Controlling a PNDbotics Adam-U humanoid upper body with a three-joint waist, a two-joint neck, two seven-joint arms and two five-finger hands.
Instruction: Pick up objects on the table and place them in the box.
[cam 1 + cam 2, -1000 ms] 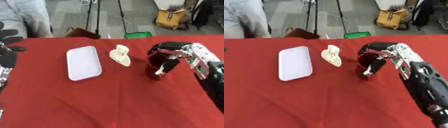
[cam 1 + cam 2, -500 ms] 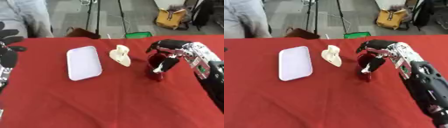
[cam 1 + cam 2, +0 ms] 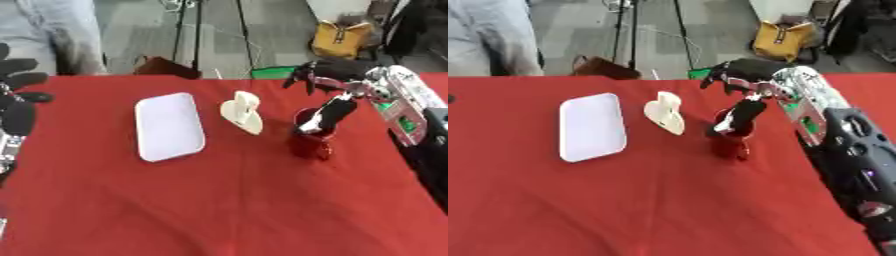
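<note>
Left eye view: I am reaching my right hand over the dark red cup, standing right of the cream object, fingers spread, thumb above the cup's mouth; I should pinch the rim squarely.

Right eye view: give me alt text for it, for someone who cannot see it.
The robot's right hand reaches over a small dark red cup on a red table, its thumb held over the cup's mouth. To the cup's left lie a cream-coloured object and a white rectangular tray.
</note>
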